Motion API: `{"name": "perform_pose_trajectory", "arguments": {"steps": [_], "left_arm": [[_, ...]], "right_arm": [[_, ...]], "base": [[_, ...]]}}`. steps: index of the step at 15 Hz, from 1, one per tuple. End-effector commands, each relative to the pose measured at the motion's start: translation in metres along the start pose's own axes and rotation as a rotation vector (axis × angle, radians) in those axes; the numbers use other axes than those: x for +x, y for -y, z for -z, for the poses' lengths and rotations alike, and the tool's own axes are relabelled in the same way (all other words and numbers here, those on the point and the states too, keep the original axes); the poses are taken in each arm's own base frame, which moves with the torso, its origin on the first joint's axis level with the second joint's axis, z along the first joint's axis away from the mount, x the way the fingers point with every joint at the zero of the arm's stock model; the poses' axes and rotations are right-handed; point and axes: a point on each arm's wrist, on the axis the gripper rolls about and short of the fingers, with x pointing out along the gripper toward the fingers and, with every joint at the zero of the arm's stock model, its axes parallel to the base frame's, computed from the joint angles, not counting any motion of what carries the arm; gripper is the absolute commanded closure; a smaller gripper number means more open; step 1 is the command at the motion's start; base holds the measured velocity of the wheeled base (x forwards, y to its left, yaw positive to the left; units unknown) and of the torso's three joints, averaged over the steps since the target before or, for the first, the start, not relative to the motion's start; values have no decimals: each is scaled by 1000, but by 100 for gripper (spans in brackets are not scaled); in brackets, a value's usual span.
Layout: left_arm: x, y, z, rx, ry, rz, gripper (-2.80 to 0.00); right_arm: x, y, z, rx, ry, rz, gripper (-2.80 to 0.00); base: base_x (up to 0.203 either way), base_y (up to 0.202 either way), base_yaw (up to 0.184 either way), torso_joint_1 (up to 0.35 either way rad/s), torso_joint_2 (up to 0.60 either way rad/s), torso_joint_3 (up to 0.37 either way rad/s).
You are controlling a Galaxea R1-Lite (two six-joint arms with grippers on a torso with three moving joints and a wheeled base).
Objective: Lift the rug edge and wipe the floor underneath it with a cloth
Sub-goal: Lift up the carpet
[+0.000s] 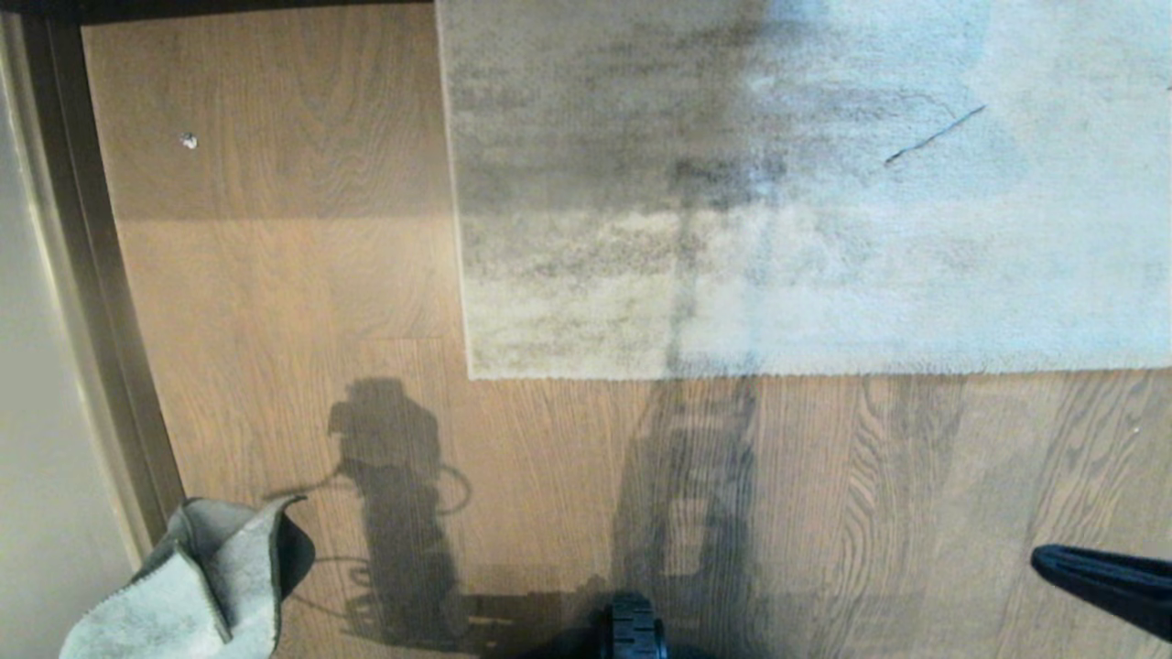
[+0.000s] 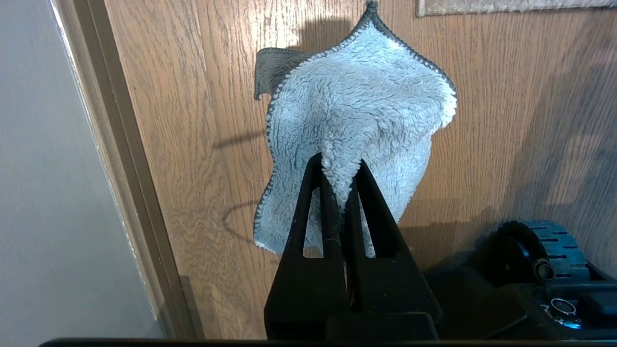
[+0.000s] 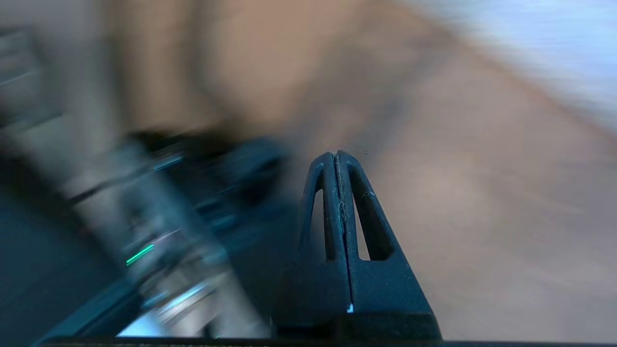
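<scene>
The cloth (image 2: pixel 356 120) — fluffy pale grey-white, dark stitched edges — hangs crumpled.

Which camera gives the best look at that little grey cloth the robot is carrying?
The left wrist view: the cloth hangs nearly whole in the picture, pinched in the left gripper, fluffy pale face and stitched edge plain. The head view catches only part of it at the lower left corner. The right wrist view shows none of it.

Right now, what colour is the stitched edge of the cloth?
Dark grey, around the pale fluffy cloth; left wrist view shows it best.
</scene>
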Motion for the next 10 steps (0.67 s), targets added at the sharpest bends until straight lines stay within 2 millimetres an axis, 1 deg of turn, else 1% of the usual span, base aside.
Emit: {"name": "perform_pose_trajectory", "arguments": {"steps": [1,3,5,6,8,10], "left_arm": [[0,0,0,0,0,1,0],[0,0,0,-1,0,1,0],[0,0,0,1,0,1,0],[0,0,0,1,0,1,0],[0,0,0,-1,0,1,0],[0,0,0,0,0,1,0]], "right_arm": [[44,-3,2,50,-121,-263,0],[80,-10,1,123,-182,-384,0],[117,-13,-2,226,-180,-422,0],[133,-15,-4,312,-177,-419,0],[158,-20,-8,505,-196,-355,0],[179,-31,-6,606,-227,-226,0]], "base": [[0,0,0,0,0,0],[0,0,0,0,0,0],[0,0,0,0,0,0],[0,0,0,0,0,0],[0,0,0,0,0,0],[0,0,0,0,0,0]]}}
